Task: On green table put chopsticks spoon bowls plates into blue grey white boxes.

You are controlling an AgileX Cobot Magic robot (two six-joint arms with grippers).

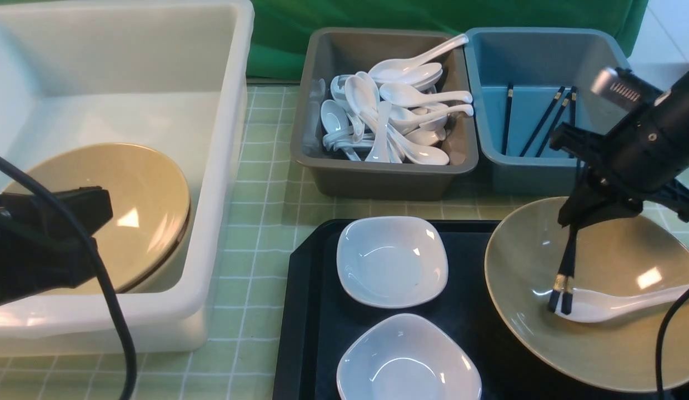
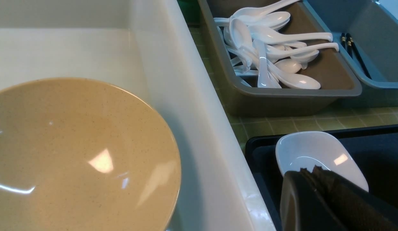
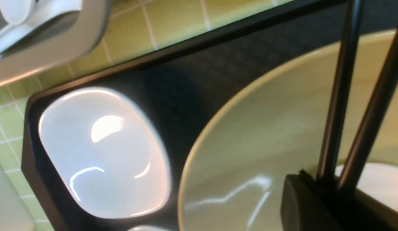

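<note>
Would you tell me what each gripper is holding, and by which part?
The right gripper pinches the chopsticks along their thin part, gold-banded ends hanging down; the left gripper holds nothing.

Clamped in the dark hand (image 3: 314,205) at a frame corner: two black chopsticks (image 3: 341,96), side by side, slanting along the frame's edge over the wide olive bowl (image 3: 250,154). Just past the hand, inside the bowl, a patch of white spoon (image 3: 378,183). Mid-frame beside the bowl, on the black tray (image 3: 192,73), a glossy white plate (image 3: 102,150). Beyond the tray, green gridded tabletop (image 3: 173,22) and a grey box (image 3: 57,41) in the far corner.
</note>
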